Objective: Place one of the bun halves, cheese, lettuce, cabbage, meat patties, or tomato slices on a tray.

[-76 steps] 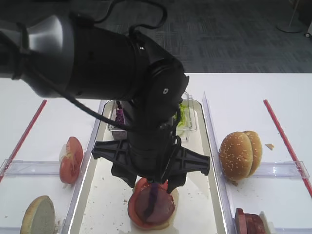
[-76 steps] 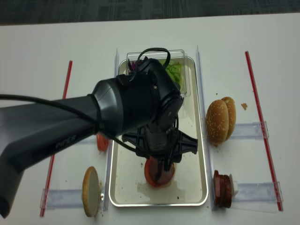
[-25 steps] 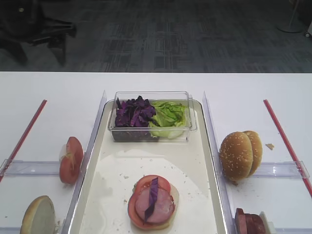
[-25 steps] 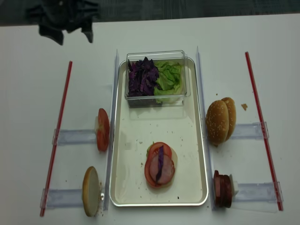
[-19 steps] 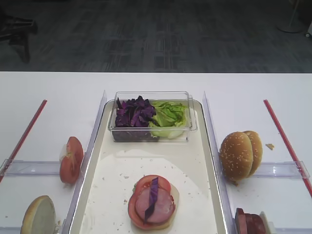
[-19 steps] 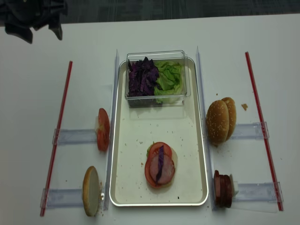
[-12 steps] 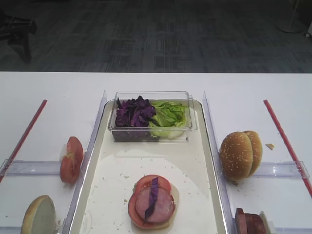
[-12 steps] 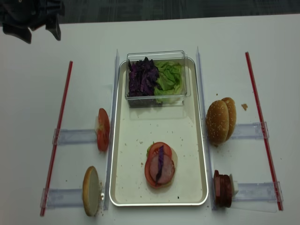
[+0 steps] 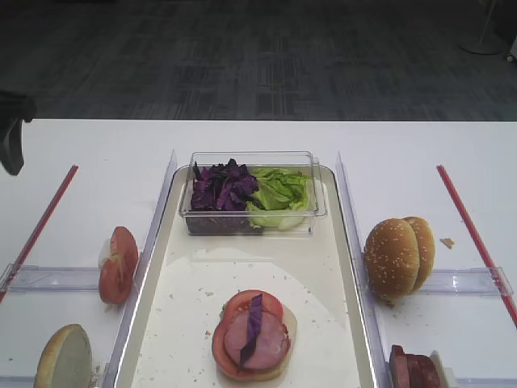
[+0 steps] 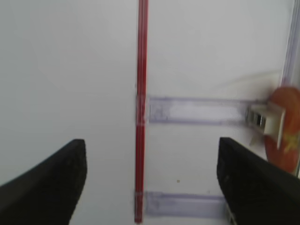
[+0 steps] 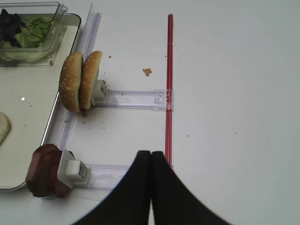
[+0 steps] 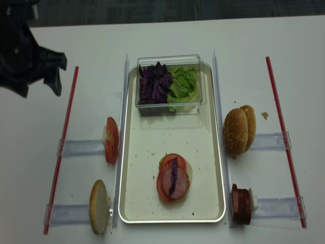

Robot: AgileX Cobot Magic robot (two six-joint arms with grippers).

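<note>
On the tray (image 12: 175,133) (image 9: 260,271) lies a stack: a tomato slice, a meat patty (image 12: 174,184) (image 9: 260,343), and a purple cabbage strip (image 12: 173,176) (image 9: 252,322) on top. My left gripper (image 12: 39,87) (image 10: 151,144) hovers open and empty over the table's far left, above a red strip (image 10: 140,117). My right gripper (image 11: 150,153) is part open and empty, near the right red strip (image 11: 168,84). Bun halves (image 12: 238,130) (image 11: 80,86) and meat patties (image 12: 241,204) (image 11: 44,171) stand right of the tray. Tomato slices (image 12: 111,140) (image 10: 282,143) and a bun half (image 12: 98,207) stand left.
A clear tub (image 12: 169,60) at the tray's far end holds shredded cabbage (image 12: 154,84) and lettuce (image 12: 184,84). Clear plastic racks (image 12: 81,148) hold the food on both sides. Upright clear dividers (image 12: 122,117) run along the tray's long edges.
My left gripper has come from the far left corner toward the near side, still open and empty. The stack on the tray has not moved.
</note>
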